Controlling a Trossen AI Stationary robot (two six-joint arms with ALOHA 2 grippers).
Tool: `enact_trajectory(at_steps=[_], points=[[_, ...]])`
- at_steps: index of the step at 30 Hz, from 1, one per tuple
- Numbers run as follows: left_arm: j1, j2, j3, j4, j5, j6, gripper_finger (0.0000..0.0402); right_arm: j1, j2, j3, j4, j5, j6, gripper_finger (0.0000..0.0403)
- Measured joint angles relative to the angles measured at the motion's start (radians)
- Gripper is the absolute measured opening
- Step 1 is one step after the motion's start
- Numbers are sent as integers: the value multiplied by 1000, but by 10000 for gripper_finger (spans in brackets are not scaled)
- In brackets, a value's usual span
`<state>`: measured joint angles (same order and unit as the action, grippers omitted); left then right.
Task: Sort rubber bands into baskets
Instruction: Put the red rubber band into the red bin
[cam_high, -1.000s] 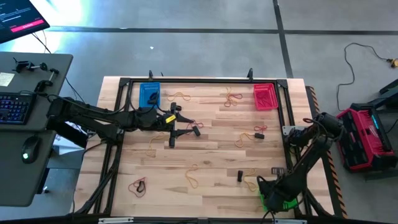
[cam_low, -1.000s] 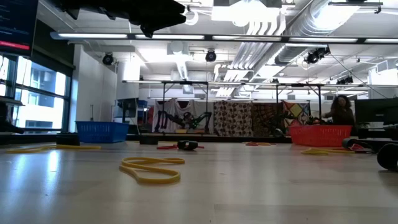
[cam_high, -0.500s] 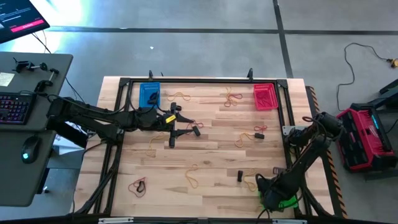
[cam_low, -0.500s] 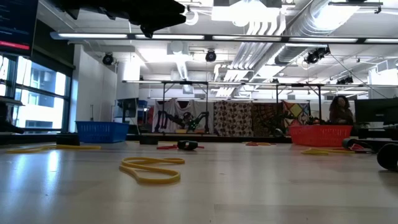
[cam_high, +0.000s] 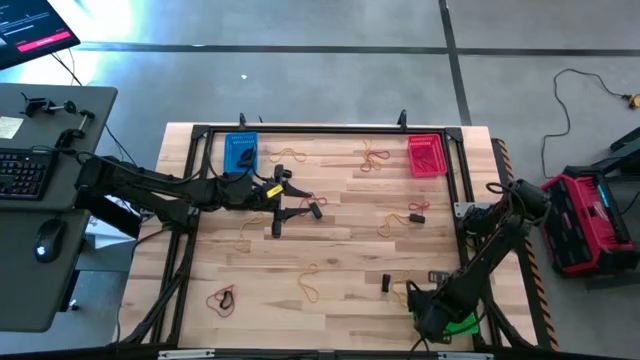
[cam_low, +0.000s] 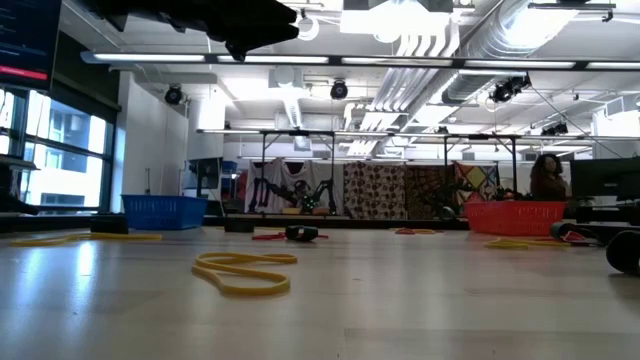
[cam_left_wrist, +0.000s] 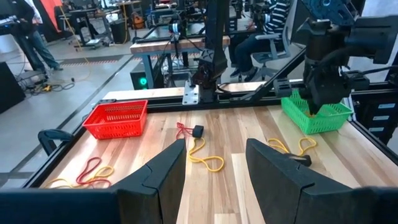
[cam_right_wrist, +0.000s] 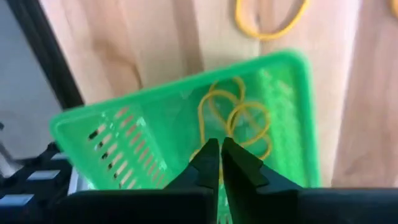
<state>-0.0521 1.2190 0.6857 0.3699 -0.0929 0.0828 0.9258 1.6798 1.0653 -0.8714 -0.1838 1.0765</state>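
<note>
My right gripper (cam_right_wrist: 215, 157) points down over the green basket (cam_right_wrist: 186, 112) at the table's near right corner. It is shut with nothing between its fingers. Yellow rubber bands (cam_right_wrist: 239, 118) lie on the basket's floor just below the fingertips. My left gripper (cam_left_wrist: 215, 163) hangs open and level above the table's middle left (cam_high: 296, 205), holding nothing. The blue basket (cam_high: 241, 153) stands at the far left and the red basket (cam_high: 427, 156) at the far right. Loose rubber bands lie scattered on the wood, among them a yellow one (cam_high: 311, 286) and a red-and-black one (cam_high: 222, 298).
A black metal frame (cam_high: 320, 130) runs around the table. More bands lie near the red basket (cam_high: 372, 155) and at mid right (cam_high: 412, 214). A small black block (cam_high: 386, 283) sits near the green basket. A desk with a keyboard (cam_high: 22, 172) stands off the table's left.
My right arm has shifted a little toward the table's left above the green basket, so it covers more of the basket in the high view. Baskets and loose bands lie as before.
</note>
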Motion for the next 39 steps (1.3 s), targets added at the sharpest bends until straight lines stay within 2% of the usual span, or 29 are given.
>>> enact_trajectory(at_steps=[14,19,24,31,35,39], points=[[0,0,0,-9,0,0,161,-5,0,0,-46,69,1,1],[0,0,0,-9,-1,14,161,-5,-5,0,-49,124,42,1],[0,-8,0,-19,-25,16,161,14,-40,0,-55,128,83,0],[-27,-112,22,-260,-25,23,161,57,-165,1,-57,143,251,0],[-61,-181,22,-413,-25,23,161,71,-237,1,-77,259,281,0],[-84,-217,22,-547,-25,-12,161,53,-293,2,-135,455,222,0]])
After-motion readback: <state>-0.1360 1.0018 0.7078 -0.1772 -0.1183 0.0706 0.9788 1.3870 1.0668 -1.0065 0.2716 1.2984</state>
